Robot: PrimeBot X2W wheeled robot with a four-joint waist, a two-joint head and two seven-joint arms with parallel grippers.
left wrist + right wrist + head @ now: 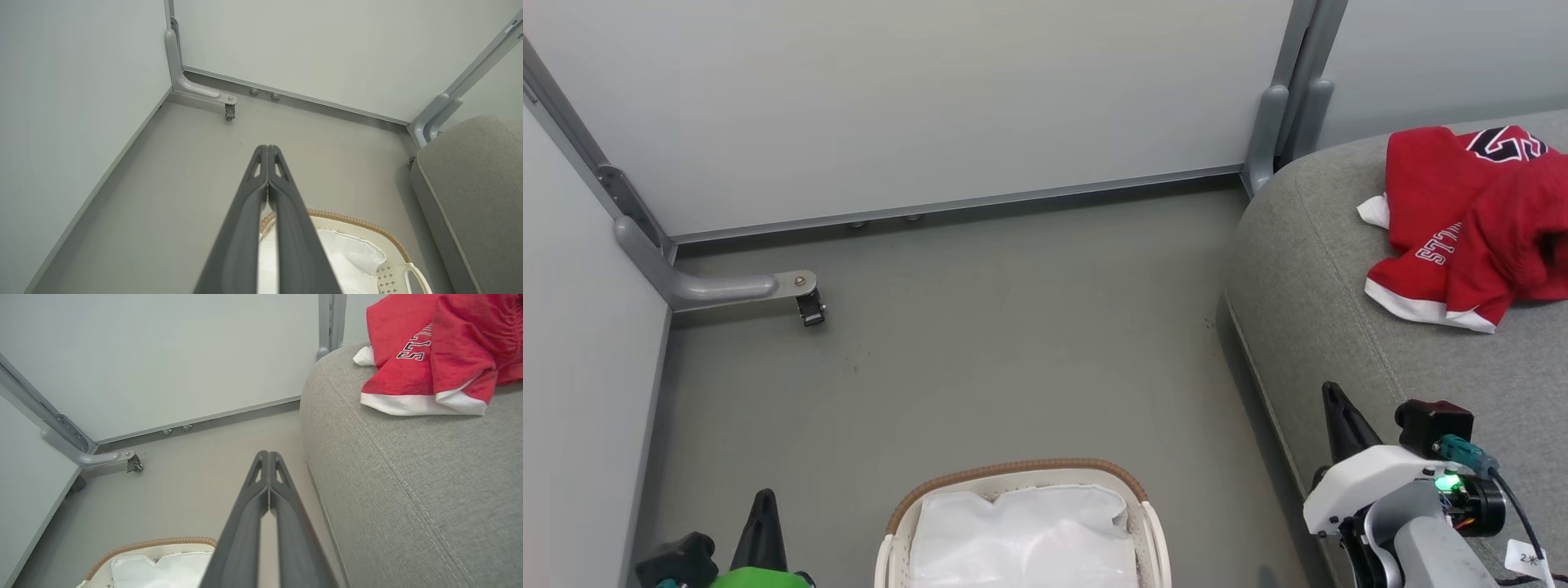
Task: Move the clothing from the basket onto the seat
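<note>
The red clothing [1474, 220] with white trim and lettering lies crumpled on the grey seat [1339, 327] at the right; the right wrist view has the clothing [433, 355] at its upper right on the seat [408, 490]. The basket [1021, 478] stands on the floor at the bottom centre, with just white liner cloth showing inside it. My left gripper [764, 496] is at the lower left, left of the basket, shut and holding nothing; its tips [267, 148] meet above the floor. My right gripper [1331, 390] is shut and holding nothing at the seat's left edge, fingertips [268, 454] together.
Pale partition walls [915, 106] close off the back and left. A grey metal foot with a caster [809, 306] juts onto the grey floor [1013, 343] at the left. A post [1282, 131] stands by the seat's back corner.
</note>
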